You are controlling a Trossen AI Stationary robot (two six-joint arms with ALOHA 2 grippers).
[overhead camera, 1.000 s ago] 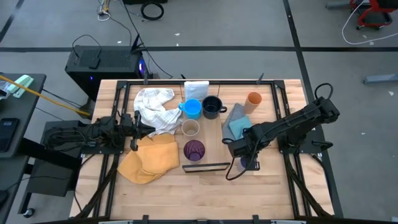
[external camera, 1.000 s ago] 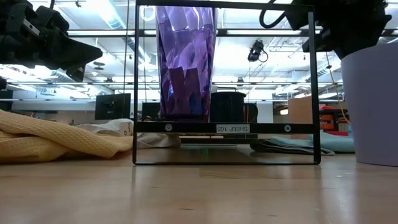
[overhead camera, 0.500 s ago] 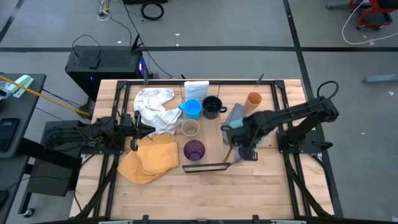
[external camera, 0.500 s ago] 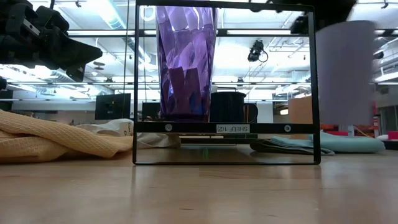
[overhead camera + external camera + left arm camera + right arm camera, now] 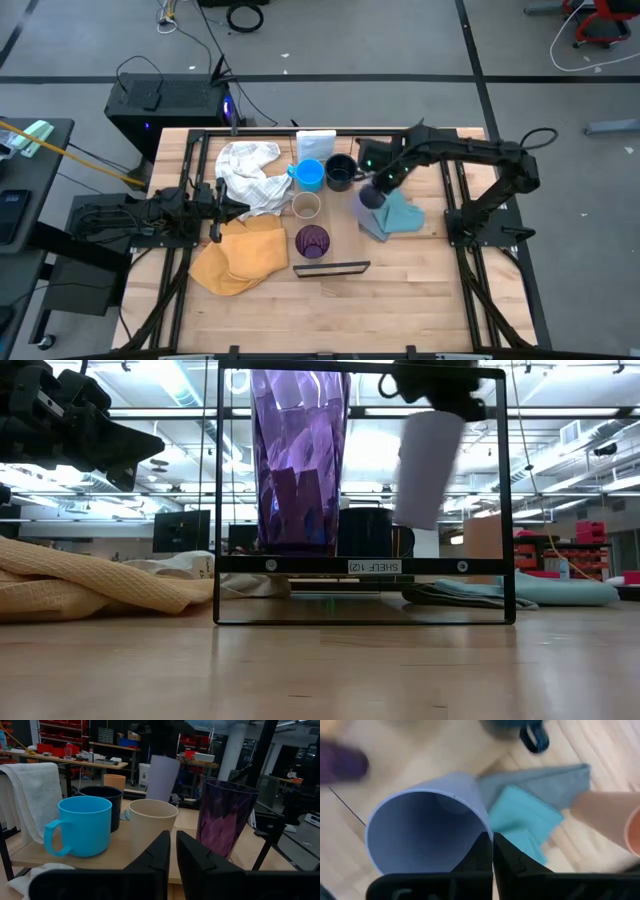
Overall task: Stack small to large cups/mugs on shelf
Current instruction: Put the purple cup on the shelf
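My right gripper [image 5: 380,184] is shut on the lavender cup [image 5: 372,197], which is in the air over the blue cloth [image 5: 397,215], right of the navy mug [image 5: 342,171]. The dark purple tumbler [image 5: 312,241], tan cup [image 5: 305,206], light blue mug [image 5: 310,174] and navy mug stand upright in a row on the shelf plank [image 5: 300,565], behind its black frame [image 5: 333,268]. The orange cup [image 5: 612,815] shows beside the cloth; the arm hides it in the high view. My left gripper [image 5: 215,205] waits shut at the table's left, over the yellow cloth. My right gripper holds the lavender cup by its rim [image 5: 487,834], one finger inside the mouth and one outside the wall. The cup is lifted clear and hangs tilted below the fingers [image 5: 425,470], mouth up.
A white cloth [image 5: 248,172] and a yellow cloth [image 5: 240,255] lie left of the shelf. A folded white cloth hangs at the far edge behind the mugs. Bare tabletop shows along the near edge [image 5: 400,300].
My right gripper has lifted the lavender cup off the near-right part of the table and carried it up and toward the far edge, slightly left, to beside the navy mug. The cup now hangs tilted, and the blue cloth is uncovered.
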